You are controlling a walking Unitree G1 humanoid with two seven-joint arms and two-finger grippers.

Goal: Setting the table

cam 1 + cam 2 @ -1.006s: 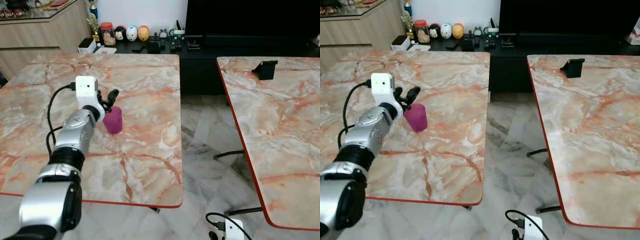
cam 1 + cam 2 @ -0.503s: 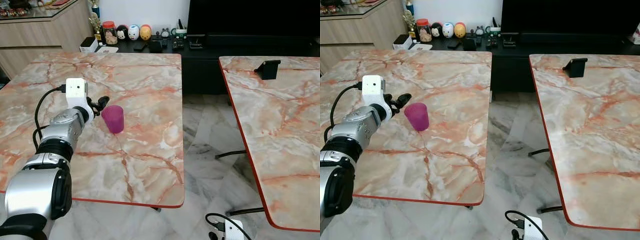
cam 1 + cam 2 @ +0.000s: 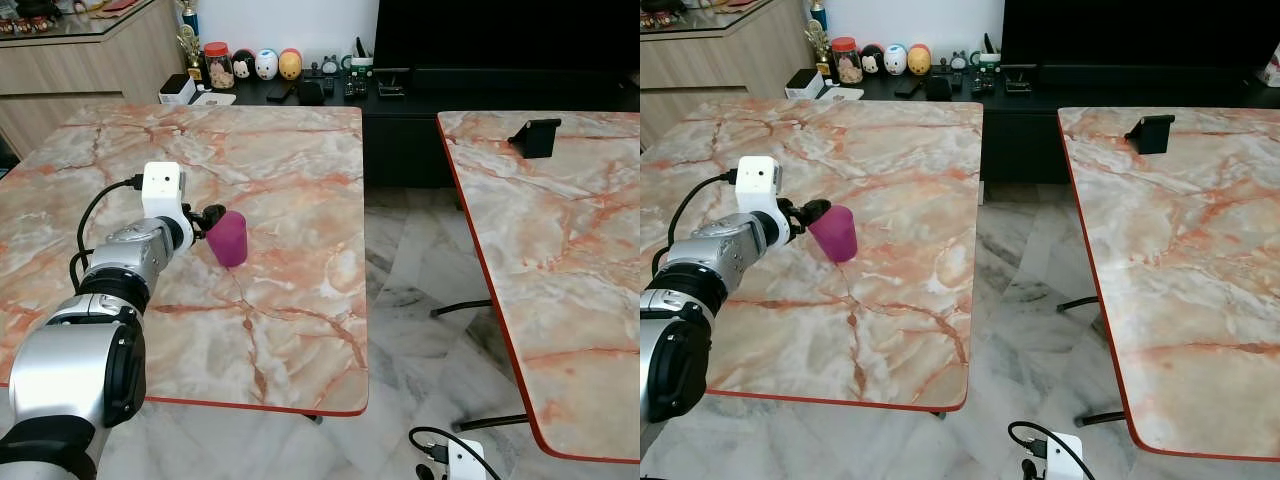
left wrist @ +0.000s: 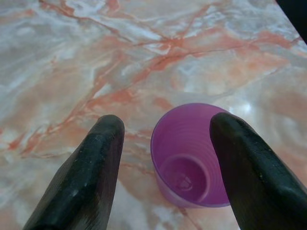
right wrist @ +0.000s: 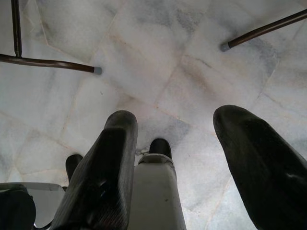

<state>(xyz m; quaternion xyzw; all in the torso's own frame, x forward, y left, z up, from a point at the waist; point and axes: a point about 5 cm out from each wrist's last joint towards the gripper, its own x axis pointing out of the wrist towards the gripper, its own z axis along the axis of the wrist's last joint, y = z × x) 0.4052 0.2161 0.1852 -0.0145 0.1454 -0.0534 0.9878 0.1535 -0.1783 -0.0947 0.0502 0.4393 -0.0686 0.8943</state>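
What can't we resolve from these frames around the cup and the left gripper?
- Contact: the left gripper has its fingers open either side of the purple cup; the wrist view doesn't settle whether the pads touch its wall.
- Cup's near-left side: covered by the gripper in the left eye view.
- Small items on the dark console: too small to identify.
- Right table: cut off by the frame edge.

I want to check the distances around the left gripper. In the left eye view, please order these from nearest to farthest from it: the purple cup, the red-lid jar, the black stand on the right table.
1. Purple cup: right at the left gripper, on the left table.
2. Red-lid jar: on the dark cabinet beyond that table's far edge.
3. Black stand: across the gap, at the right table's far end.
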